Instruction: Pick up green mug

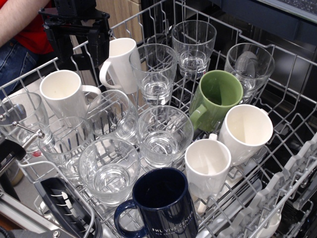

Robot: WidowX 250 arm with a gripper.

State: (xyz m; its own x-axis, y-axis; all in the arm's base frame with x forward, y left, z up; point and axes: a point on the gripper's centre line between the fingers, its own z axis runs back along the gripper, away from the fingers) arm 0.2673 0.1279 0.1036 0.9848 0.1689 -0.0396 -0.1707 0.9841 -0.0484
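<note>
- The green mug [216, 101] sat right of centre in the wire rack [292, 114], tilted, mouth up and leaning toward the camera, its handle turned to the lower left.
- The tilt looked set by the rack's prongs; the cups there stood mouth up at varied angles.
- Close neighbours: a white mug [245, 131] touching or just beside it at the lower right, a clear glass [249, 67] behind it, and another glass [165, 135] near the handle side.
- My fingers [79, 37] hung at the far left rear of the rack, above a white mug [121, 62], well apart from the green one. Holding nothing; whether spread wide or narrow I could not tell, as the dark frame hid the gap.
- Judgement: grasp not begun. The open mouth offered the clearest rim to pinch, since the sides were crowded.
- Risk noted: knocking the adjoining white mug or glass during descent.
</note>
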